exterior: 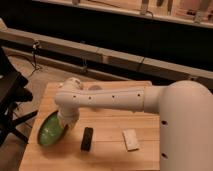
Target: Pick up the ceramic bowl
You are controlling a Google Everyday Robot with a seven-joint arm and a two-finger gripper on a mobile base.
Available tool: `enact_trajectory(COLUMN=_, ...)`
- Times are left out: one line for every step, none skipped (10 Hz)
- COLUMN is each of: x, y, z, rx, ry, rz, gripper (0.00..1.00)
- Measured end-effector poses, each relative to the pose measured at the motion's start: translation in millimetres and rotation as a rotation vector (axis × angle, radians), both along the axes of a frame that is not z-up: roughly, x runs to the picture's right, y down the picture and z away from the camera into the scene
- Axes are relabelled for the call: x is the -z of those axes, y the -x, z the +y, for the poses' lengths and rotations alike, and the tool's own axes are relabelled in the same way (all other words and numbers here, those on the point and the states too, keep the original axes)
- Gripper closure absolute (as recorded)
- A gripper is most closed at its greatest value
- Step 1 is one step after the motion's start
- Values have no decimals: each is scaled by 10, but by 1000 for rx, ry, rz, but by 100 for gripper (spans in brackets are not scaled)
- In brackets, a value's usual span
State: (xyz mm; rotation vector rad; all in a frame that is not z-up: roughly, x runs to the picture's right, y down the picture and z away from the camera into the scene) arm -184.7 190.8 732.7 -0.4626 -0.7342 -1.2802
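The ceramic bowl (50, 129), glossy green inside with a dark rim, is tilted steeply on its edge over the front left of the wooden table (112, 156). My gripper (64, 122) is at the end of the white arm, pressed against the bowl's right rim. It looks shut on the rim, with its fingers mostly hidden behind the wrist. The bowl's underside and the contact with the table are hidden.
A black oblong object (87, 138) lies just right of the bowl. A pale flat packet (130, 139) lies further right. A small pale round thing (75, 83) sits behind the arm. A black chair (10, 102) stands left of the table.
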Motion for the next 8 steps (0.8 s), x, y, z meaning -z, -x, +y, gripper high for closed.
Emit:
enact_trajectory(x=9, y=-9, z=-16, rx=0, ry=-1, rz=0, gripper=89)
enact_trajectory(x=16, y=-16, z=-25, rx=0, ry=-2, rz=1, gripper=89)
enact_trajectory(x=27, y=-30, z=-41, rx=-1, ry=-2, rz=2, gripper=89)
enact_trajectory(x=38, y=-46, z=-59, rx=-2, ry=-3, rz=3, gripper=89)
enact_trajectory(x=44, y=-52, z=-66, rx=-2, ry=-3, rz=4, gripper=89)
enact_trajectory(x=56, y=-67, z=-86, rx=-3, ry=-4, rz=5, gripper=89)
enact_trajectory(x=61, y=-77, z=-94, rx=-4, ry=-5, rz=6, gripper=89)
enact_trajectory(x=67, y=-79, z=-103, rx=-4, ry=-5, rz=6, gripper=89)
